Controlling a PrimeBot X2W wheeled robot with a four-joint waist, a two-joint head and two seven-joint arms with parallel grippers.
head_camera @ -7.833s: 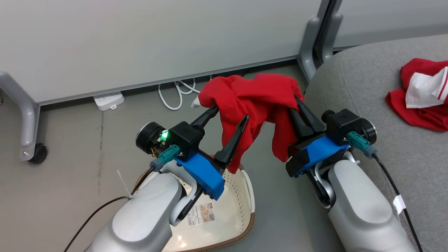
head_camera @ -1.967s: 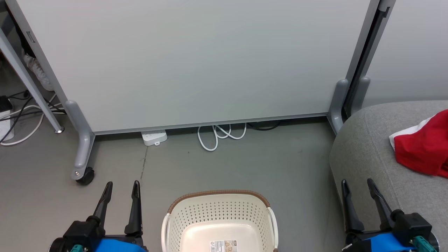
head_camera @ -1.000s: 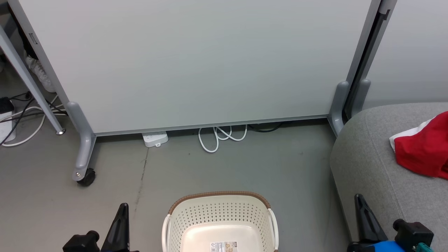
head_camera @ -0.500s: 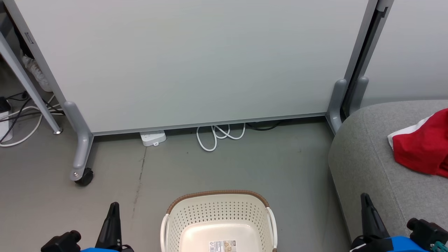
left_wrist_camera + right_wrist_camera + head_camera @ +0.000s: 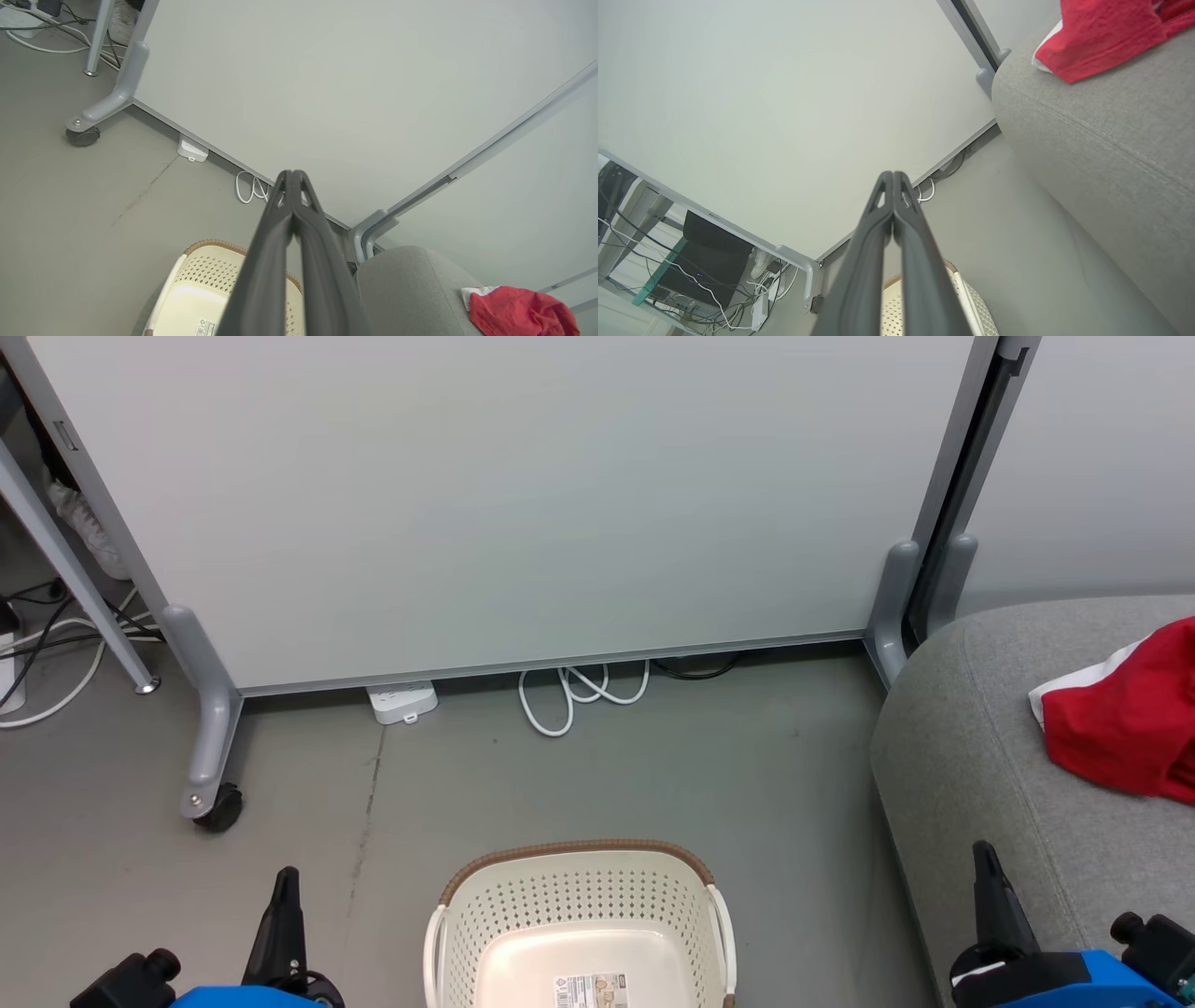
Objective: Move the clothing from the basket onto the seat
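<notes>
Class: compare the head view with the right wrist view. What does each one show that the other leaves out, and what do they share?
Head view: the left gripper low at the left, and the label sticker inside the basket. Right wrist view: a dark box among tangled cables past the white panel, and a close look along the right gripper, fingers pressed together. Both: the basket, the red clothing lying on the grey seat, the panel, and the coiled white cable at its foot.
</notes>
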